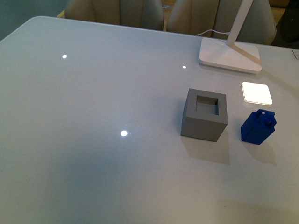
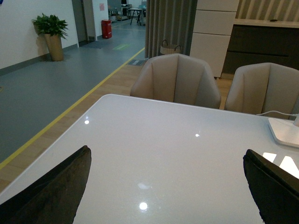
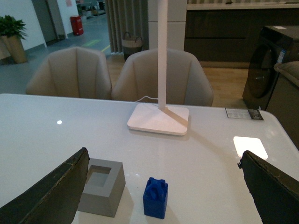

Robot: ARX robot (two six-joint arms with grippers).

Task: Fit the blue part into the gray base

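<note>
a glossy white table (image 1: 93, 163) is seen, with ceiling lights mirrored on it as bright spots (image 1: 124, 133). at its far right a white lamp foot (image 1: 229, 56) is set, with a cable (image 1: 212, 32) trailing from it and a bright square of light (image 1: 257, 93) nearer. two beige chairs (image 2: 175, 79) are drawn up at the far edge. beyond them a gray floor (image 2: 70, 74) marked with a yellow line (image 2: 70, 109), a potted plant (image 2: 51, 32) by a white wall (image 2: 18, 32), curtains (image 2: 168, 21) and dark cabinets (image 3: 219, 28) are shown.

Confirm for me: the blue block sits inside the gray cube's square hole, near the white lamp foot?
No. The front view shows the blue block on the table beside the gray cube, its hole empty, near the white lamp foot.
</note>
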